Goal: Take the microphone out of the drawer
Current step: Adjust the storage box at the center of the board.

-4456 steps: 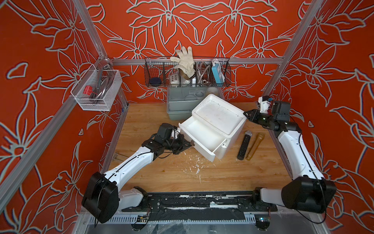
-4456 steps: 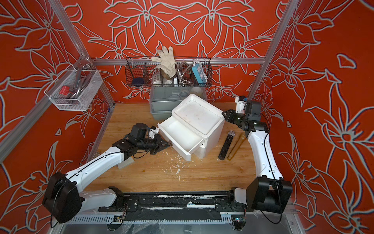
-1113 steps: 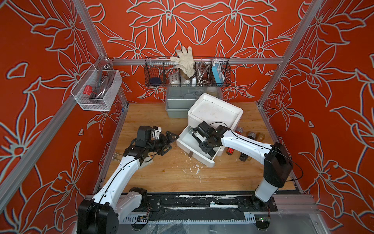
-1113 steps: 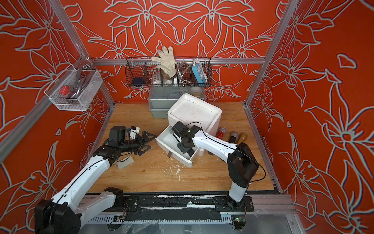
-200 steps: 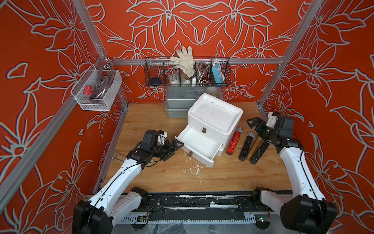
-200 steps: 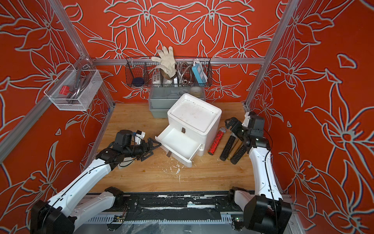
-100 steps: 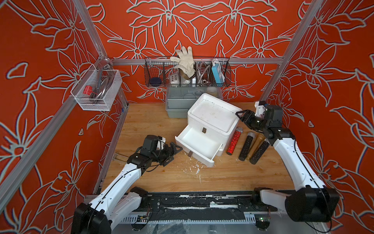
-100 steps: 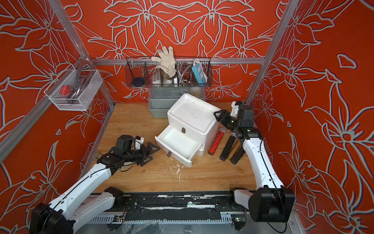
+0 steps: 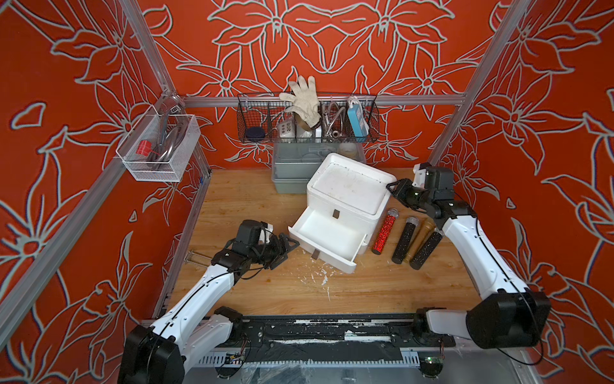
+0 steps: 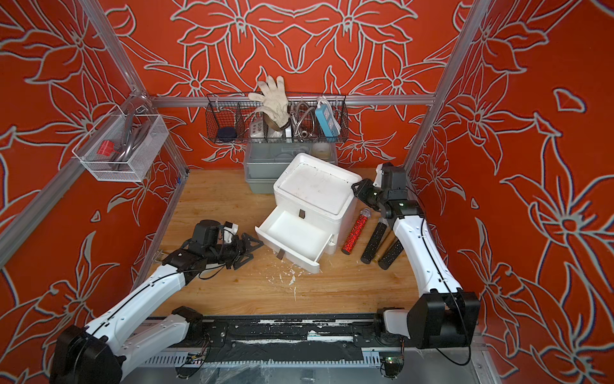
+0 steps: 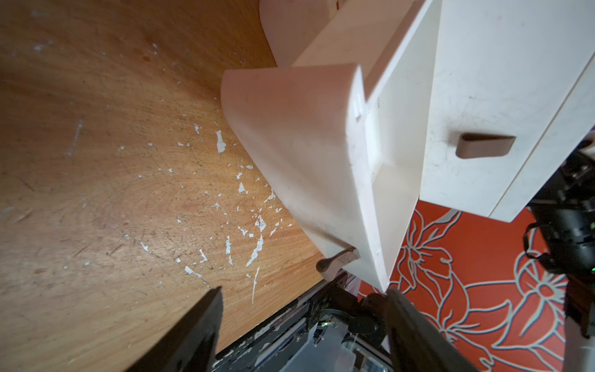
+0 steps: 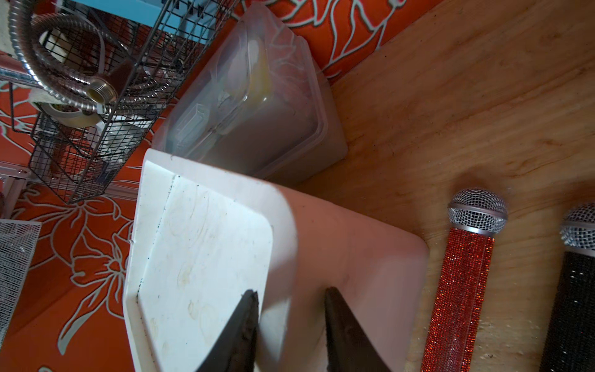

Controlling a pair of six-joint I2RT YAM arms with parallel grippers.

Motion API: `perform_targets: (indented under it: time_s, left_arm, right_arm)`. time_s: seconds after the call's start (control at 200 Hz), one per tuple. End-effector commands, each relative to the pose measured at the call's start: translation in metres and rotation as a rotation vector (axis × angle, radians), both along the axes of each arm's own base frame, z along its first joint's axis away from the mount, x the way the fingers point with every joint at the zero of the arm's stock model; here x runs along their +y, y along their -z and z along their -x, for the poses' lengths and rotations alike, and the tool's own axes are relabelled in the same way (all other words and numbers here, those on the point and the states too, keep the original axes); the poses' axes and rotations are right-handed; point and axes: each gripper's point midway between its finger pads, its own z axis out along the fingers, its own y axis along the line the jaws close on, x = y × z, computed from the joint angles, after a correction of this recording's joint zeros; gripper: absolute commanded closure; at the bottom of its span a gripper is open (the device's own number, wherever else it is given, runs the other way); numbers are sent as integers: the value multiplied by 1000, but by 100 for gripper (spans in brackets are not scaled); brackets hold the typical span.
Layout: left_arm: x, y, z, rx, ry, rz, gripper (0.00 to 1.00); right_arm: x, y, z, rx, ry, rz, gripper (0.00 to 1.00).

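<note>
Top views both show the drawer (image 9: 327, 232) pulled out of the white cabinet (image 9: 349, 189), its floor bare. The red microphone (image 9: 384, 234) lies on the wooden table (image 9: 249, 199) just beside the cabinet, at about 3 o'clock from the drawer, with two black microphones (image 9: 403, 241) further out the same way. A few seconds ago the right gripper (image 9: 393, 192) was down in the drawer. A second ago it hung just clear of the cabinet, and now it has come in to the cabinet's 2 o'clock top corner. The left gripper (image 9: 284, 252) waits at 9 o'clock of the drawer front, much where it was a second ago.

Left wrist view: the left gripper (image 11: 304, 291) has its fingers well apart with nothing between them. The drawer's brown handle (image 11: 338, 259) is just ahead, untouched.

Right wrist view: the right gripper (image 12: 288, 291) is narrow, its fingers astride the cabinet's top rim. Whether they already pinch it I cannot tell. The red microphone (image 12: 460, 290) lies free to one side.

With the microphone out on the table, the task itself looks nearly done. A hold on the cabinet would suggest that shutting the drawer comes next.
</note>
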Motion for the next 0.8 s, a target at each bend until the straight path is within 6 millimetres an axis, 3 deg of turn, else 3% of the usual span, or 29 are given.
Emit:
perform_targets:
  time_s: [0.0, 0.29, 0.33, 0.405, 0.47, 0.546, 0.676, 0.791]
  left_arm:
    - [-2, 3, 1, -25, 13, -3, 32]
    - [-10, 8, 4, -33, 34, -17, 31]
    - [-12, 16, 3, -7, 37, -28, 31]
    - [-16, 17, 2, -14, 40, -26, 33]
    - [-18, 19, 0, -21, 33, -24, 38]
    - [-23, 21, -4, -30, 26, -17, 50]
    - [-36, 22, -10, -32, 23, 15, 80]
    - [-45, 21, -8, -41, 43, -6, 81]
  right_arm:
    - [1, 18, 5, 85, -9, 69, 63]
    - [3, 28, 3, 144, -1, 127, 53]
    - [4, 30, 3, 150, 2, 132, 56]
    - [4, 31, 2, 147, 10, 130, 76]
    - [4, 32, 3, 144, 16, 126, 88]
    - [5, 31, 4, 141, 14, 122, 90]
    - [7, 28, 7, 130, 16, 109, 90]
    - [6, 26, 9, 122, 24, 104, 90]
